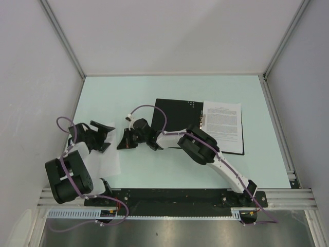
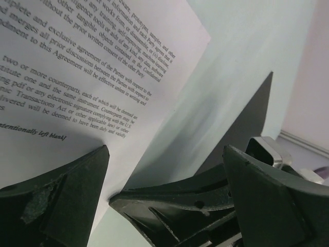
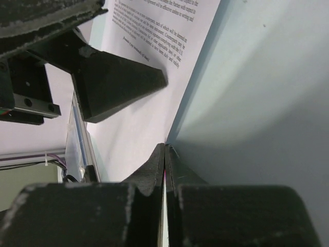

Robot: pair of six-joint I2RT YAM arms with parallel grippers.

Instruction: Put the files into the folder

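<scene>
The folder (image 1: 172, 116) lies open at mid table, black inside up, with a printed sheet (image 1: 222, 126) on its right half. A loose printed sheet (image 1: 105, 162) lies at the front left, and it also shows in the left wrist view (image 2: 77, 67) and the right wrist view (image 3: 139, 118). My right gripper (image 1: 125, 140) is shut on this sheet's edge, its jaws pressed flat together (image 3: 164, 146). My left gripper (image 1: 101, 133) is open (image 2: 165, 149), one finger (image 2: 61, 200) over the sheet. The right gripper's tip (image 2: 154, 198) sits just to the right of the left fingers.
White walls close in the table on three sides, with metal rails at the left and right edges. The right arm (image 1: 205, 149) stretches across the front of the folder. The arm bases stand on a black bar (image 1: 169, 198) at the near edge.
</scene>
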